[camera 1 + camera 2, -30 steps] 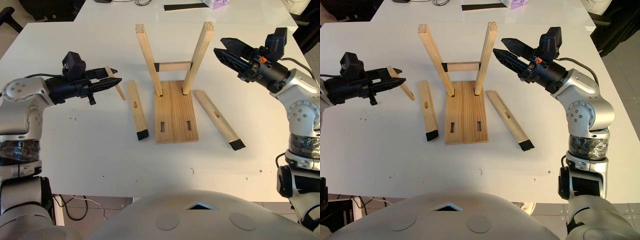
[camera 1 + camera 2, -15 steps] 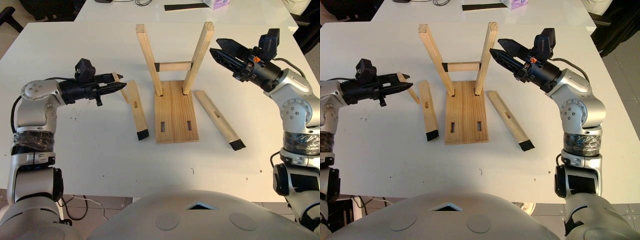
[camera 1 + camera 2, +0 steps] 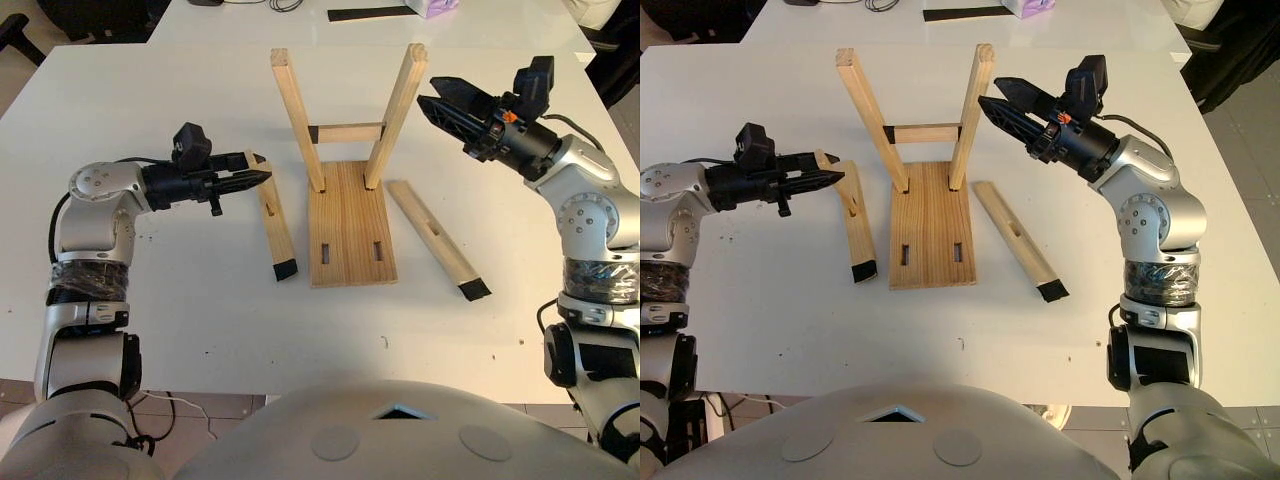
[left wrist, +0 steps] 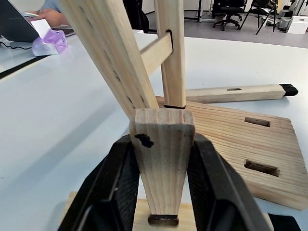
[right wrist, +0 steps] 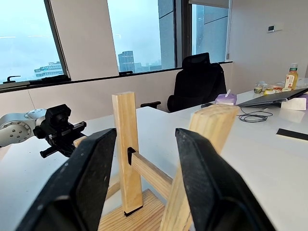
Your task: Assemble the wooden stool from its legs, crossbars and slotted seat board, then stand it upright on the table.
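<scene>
The slotted seat board point(image 3: 350, 240) lies flat mid-table, with two legs point(image 3: 296, 115) point(image 3: 396, 110) standing in its far slots and a crossbar point(image 3: 348, 132) joining them. One loose leg point(image 3: 274, 225) lies left of the board, another point(image 3: 437, 240) lies to its right. My left gripper point(image 3: 258, 168) is shut on a short crossbar point(image 4: 162, 159) and hovers over the far end of the left loose leg. My right gripper point(image 3: 428, 92) is open, its fingers point(image 5: 82, 187) just right of the right upright leg's top.
A purple packet point(image 3: 434, 8), a black strip point(image 3: 368, 13) and cables lie on the neighbouring table beyond. The white table point(image 3: 200, 300) has bare surface in front of the board and on both flanks.
My left arm has moved a little right with the crossbar, from just beside the left loose leg to over it. The right gripper has shifted slightly left toward the upright leg.
</scene>
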